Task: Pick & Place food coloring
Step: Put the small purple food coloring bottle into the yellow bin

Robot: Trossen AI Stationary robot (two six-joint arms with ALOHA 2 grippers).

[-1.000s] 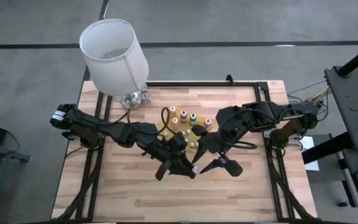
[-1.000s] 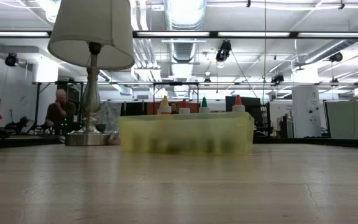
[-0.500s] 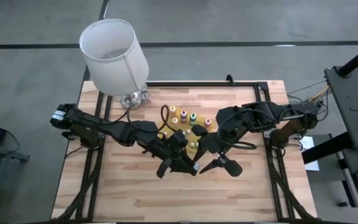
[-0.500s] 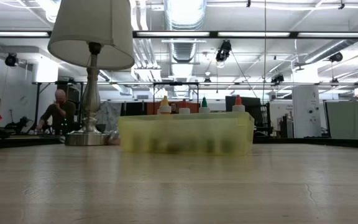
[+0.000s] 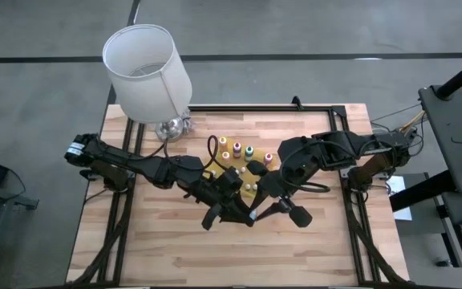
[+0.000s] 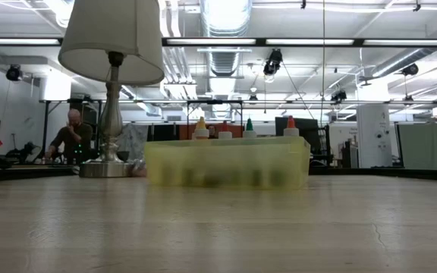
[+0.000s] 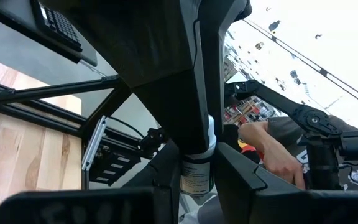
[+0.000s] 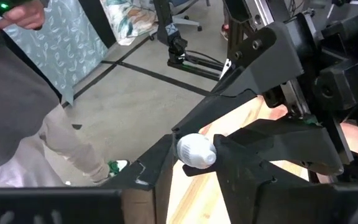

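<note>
While both arms meet above the desk (image 5: 167,241) just in front of the yellow tray (image 6: 226,163), the left gripper (image 5: 251,218) has its fingers clenched on a small white-capped bottle (image 7: 196,174), and the right gripper (image 5: 257,215) fingers flank its cap (image 8: 196,152). Other bottles (image 6: 247,127) stand in the tray beside a lamp (image 5: 147,72).

On the table (image 5: 159,241), the lamp (image 5: 147,72) stands at ten o'clock. The tray (image 6: 226,163) sits near centre, squeeze bottles (image 6: 224,130) upright inside it. Both arms meet just toward six o'clock of the tray.
</note>
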